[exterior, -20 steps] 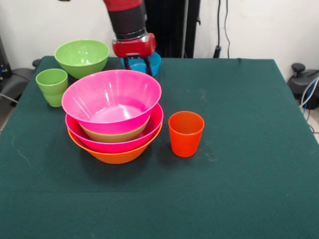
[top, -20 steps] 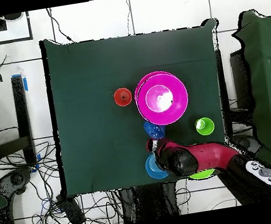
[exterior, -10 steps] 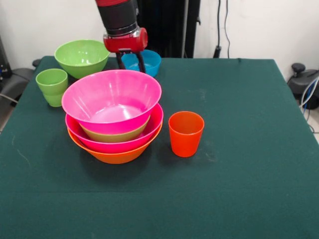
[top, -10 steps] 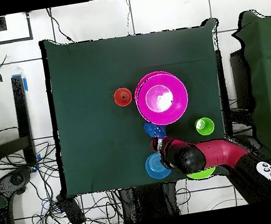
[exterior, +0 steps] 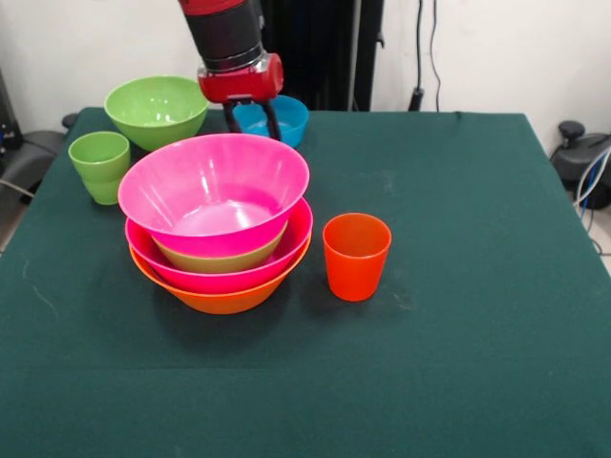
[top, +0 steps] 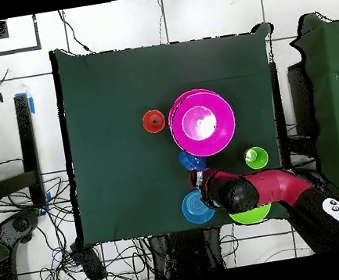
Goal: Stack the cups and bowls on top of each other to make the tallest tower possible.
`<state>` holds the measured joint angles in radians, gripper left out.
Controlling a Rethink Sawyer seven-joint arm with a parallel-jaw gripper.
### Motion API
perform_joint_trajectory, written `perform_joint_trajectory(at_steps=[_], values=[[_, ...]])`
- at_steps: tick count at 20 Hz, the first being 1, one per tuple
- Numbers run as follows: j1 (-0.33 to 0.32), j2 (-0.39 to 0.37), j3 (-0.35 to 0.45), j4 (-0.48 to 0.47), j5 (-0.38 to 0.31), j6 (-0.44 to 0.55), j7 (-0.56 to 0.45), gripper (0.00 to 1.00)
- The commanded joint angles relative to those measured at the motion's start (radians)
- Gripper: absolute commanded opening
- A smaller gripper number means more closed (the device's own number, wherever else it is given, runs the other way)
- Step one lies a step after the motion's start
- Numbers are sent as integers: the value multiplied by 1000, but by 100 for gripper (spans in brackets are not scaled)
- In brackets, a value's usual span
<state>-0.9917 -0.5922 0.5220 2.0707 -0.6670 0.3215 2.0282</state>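
The tower [exterior: 218,224] stands mid-table: an orange bowl lowest, then pink, green and a pink bowl on top; it also shows in the overhead view [top: 201,121]. The orange-red cup [exterior: 356,256] stands just right of it. The light green cup [exterior: 99,166] and a green bowl [exterior: 157,110] are at the far left. My gripper [exterior: 252,120] hangs open and empty above the table, behind the tower and in front of the light blue bowl [exterior: 286,116]. A small dark blue bowl [top: 192,160] shows only in the overhead view, between the tower and my gripper [top: 199,180].
The green-clothed table [exterior: 458,286] has wide free room at the right and front. In the overhead view the arm [top: 268,190] covers part of the green bowl [top: 252,215]. Cables and stands lie around the table.
My gripper has risen from the light blue bowl and shifted left in the front view, empty. The bowls and cups have not moved.
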Motion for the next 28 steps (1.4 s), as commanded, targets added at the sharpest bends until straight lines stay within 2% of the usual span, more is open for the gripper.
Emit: perform_joint_trajectory(at_steps=[1,21,25,28], values=[[5,53,72,-95,-120,67,-212,100],[-112,42,205,-186,-131,281,-396,100],[-120,54,233,-232,-124,343,-448,100],[-122,93,238,-268,-134,355,-474,100]])
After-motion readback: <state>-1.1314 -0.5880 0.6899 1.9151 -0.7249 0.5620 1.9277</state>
